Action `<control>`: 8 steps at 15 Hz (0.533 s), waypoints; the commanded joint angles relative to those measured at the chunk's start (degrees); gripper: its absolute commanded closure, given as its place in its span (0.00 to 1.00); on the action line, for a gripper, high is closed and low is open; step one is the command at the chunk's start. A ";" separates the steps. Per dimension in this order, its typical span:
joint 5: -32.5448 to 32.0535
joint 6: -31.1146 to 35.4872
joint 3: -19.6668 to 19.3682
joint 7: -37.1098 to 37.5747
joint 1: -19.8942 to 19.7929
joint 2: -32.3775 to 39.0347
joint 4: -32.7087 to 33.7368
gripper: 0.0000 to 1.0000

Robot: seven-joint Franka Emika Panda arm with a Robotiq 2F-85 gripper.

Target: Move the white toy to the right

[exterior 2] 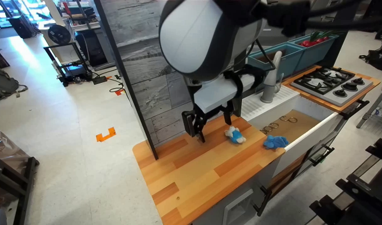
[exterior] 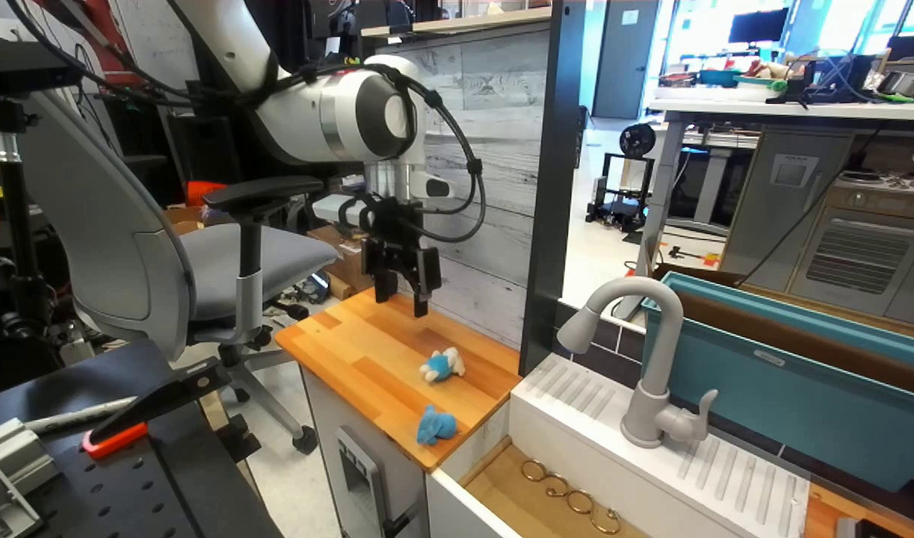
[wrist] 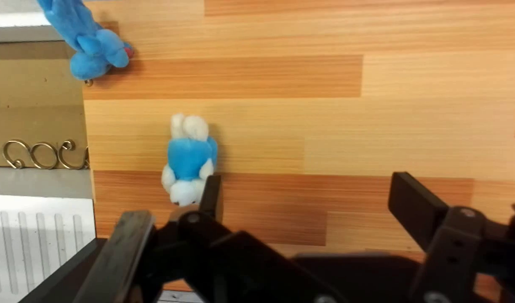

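Observation:
The white toy (exterior: 443, 365) is a small plush with white limbs and head and a light-blue body. It lies on the wooden counter; it also shows in an exterior view (exterior 2: 235, 135) and in the wrist view (wrist: 188, 159). My gripper (exterior: 404, 294) hangs above the counter, apart from the toy and to one side of it. In the wrist view the gripper (wrist: 305, 185) has its fingers wide apart with only wood between them. The left finger overlaps the edge of the toy's head there, and the toy lies outside the jaws.
A deeper blue toy (exterior: 436, 425) lies at the counter's corner by the sink (exterior 2: 315, 128). Brass hooks (exterior: 569, 496) lie in the sink. A grey faucet (exterior: 655, 366) stands behind it. A grey wood panel (exterior: 479, 172) rises along the counter's back edge. A stovetop (exterior 2: 331, 86) sits beyond the sink.

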 commanded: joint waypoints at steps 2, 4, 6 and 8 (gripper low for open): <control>0.58 2.91 2.39 -0.32 0.75 -12.28 -13.58 0.00; 1.07 2.47 3.60 -0.47 0.52 -16.34 -17.23 0.00; 0.10 0.37 3.12 0.07 1.00 -12.25 -11.88 0.00; 0.05 0.39 3.40 0.10 0.93 -14.61 -14.33 0.00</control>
